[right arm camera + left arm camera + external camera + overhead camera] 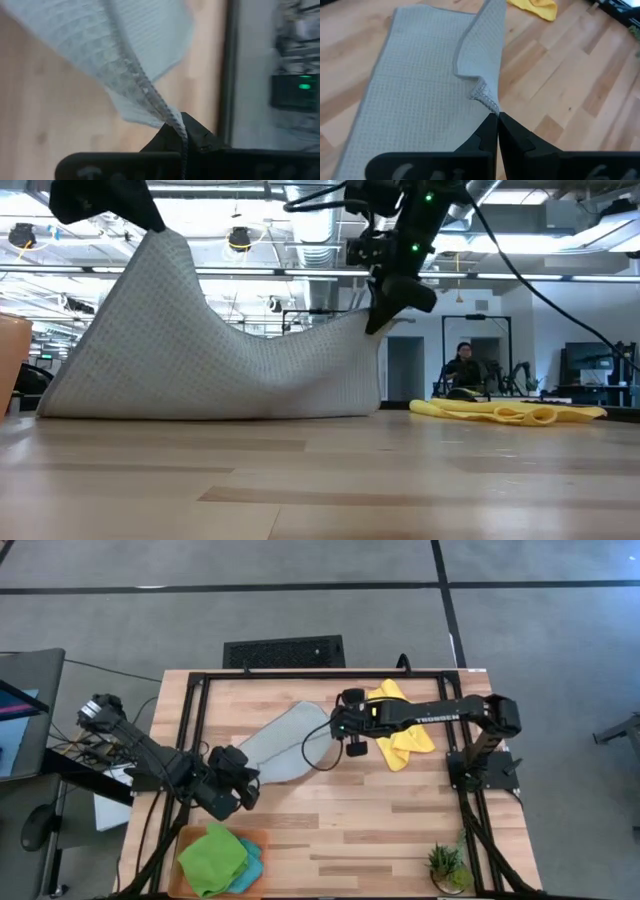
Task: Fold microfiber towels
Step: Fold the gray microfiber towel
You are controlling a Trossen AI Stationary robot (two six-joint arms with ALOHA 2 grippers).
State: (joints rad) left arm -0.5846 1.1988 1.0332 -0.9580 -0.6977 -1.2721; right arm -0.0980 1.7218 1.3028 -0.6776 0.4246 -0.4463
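Waffle-weave light grey towel [280, 745], stitched hem, hangs in a sagging span between both arms above the plank table [400, 830]. Left gripper [497, 120] pinches one corner; right gripper [182, 131] pinches another. Yellow towel [400, 730] lies crumpled beside the grey one. Right arm reads "TROSSEN".

My right tool [181, 131] and left tool [497, 131], both matt black plastic, pinch a light grey towel [278, 743] of soft cloth with a fine waffle weave and a stitched hem. The table [380, 820] is pale wooden planks with a smooth, faintly glossy finish. A yellow towel [402, 733] lies rumpled, soft cloth too.
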